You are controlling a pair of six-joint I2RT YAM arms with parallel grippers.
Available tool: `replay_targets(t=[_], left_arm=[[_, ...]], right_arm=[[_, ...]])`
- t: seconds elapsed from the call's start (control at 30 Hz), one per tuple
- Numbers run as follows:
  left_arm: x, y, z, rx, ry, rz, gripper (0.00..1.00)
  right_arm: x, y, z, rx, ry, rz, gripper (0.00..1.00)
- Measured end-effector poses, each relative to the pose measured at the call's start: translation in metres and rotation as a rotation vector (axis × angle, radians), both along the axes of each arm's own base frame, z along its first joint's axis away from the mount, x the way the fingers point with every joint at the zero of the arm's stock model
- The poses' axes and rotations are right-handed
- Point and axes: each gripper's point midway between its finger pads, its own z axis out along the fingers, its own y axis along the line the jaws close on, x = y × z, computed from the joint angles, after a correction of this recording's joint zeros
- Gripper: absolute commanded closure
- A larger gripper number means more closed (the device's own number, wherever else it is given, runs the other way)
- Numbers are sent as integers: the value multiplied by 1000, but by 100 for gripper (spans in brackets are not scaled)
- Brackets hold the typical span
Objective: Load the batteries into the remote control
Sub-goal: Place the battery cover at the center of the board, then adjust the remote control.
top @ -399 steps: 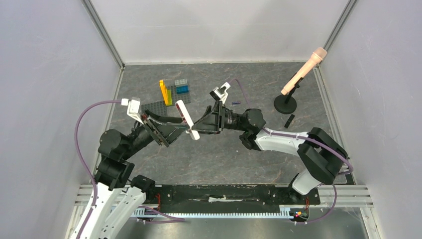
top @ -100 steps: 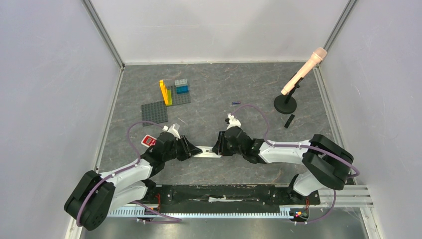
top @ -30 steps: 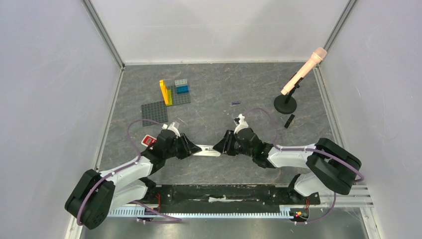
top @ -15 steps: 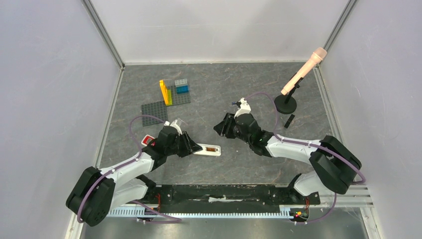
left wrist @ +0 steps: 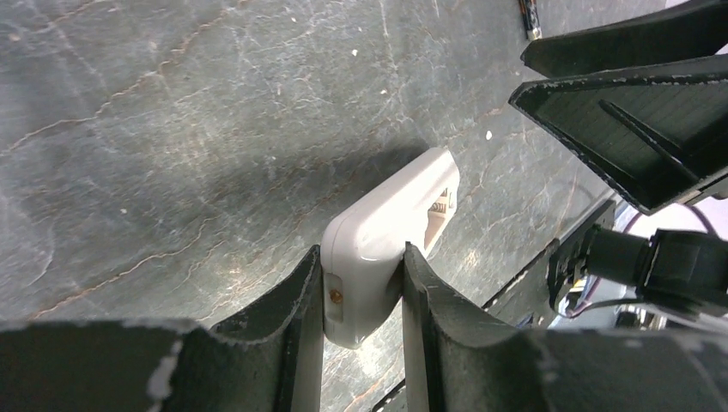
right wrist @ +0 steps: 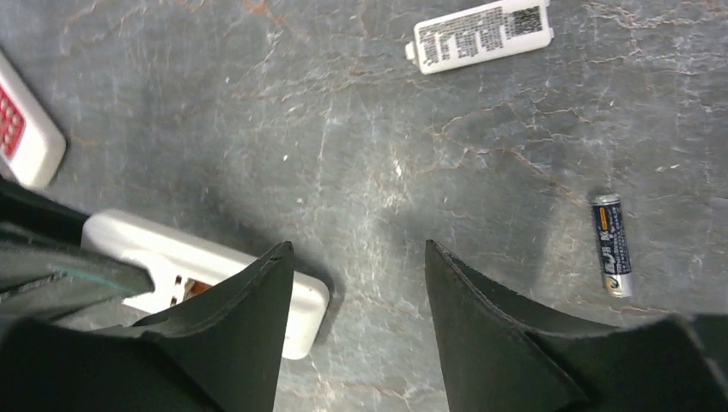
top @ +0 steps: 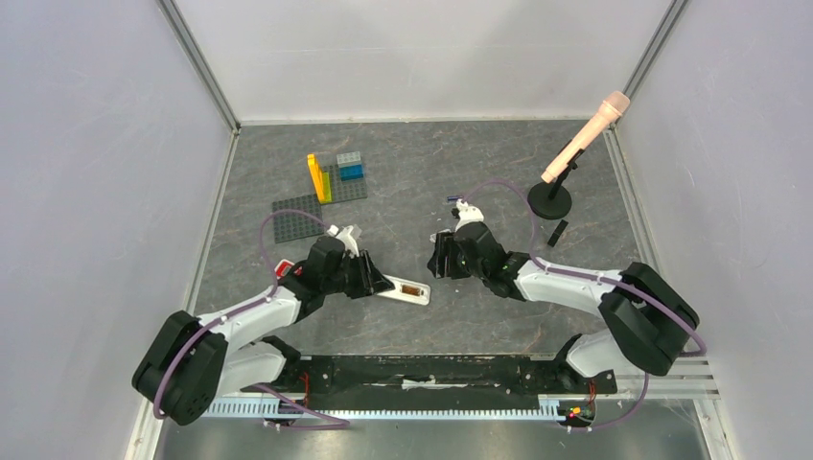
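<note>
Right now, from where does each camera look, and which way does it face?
Top external: high at the near side, looking down on the table; left arm and right arm show.
Left wrist: near the table, looking along the white remote gripped in its own jaws.
Right wrist: looking down at a battery; own jaws open.
Shared: all three see the remote.

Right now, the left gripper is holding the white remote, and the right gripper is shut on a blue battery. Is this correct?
Not quite. The right gripper is open and holds nothing; the blue battery lies on the table, apart from it, as the right wrist view shows. The left gripper does hold the white remote.
</note>
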Motion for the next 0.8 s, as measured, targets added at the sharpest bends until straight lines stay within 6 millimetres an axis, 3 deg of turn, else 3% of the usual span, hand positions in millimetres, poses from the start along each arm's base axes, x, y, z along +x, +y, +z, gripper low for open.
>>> replay_targets(t=[0.13,0.23,0.4,0.53,0.8], left_arm=[[-2,-5,1,-6,-32,-64,98],[-3,-9,2,-15,-59,-116,98],[-8,-19,2,-41,-85,-210,98],[-14,-29,2,-68,-86,-300,98],[-27,-42,8,-122,-101,-416,98]], right_arm=[[-15,3,12,-19,-30,159,11],[-35,13,26,19,-74,337,5],[-68,14,27,24,-127,554,3],[-82,20,24,-42,-201,687,3],[-117,30,-9,-242,-244,939,4]])
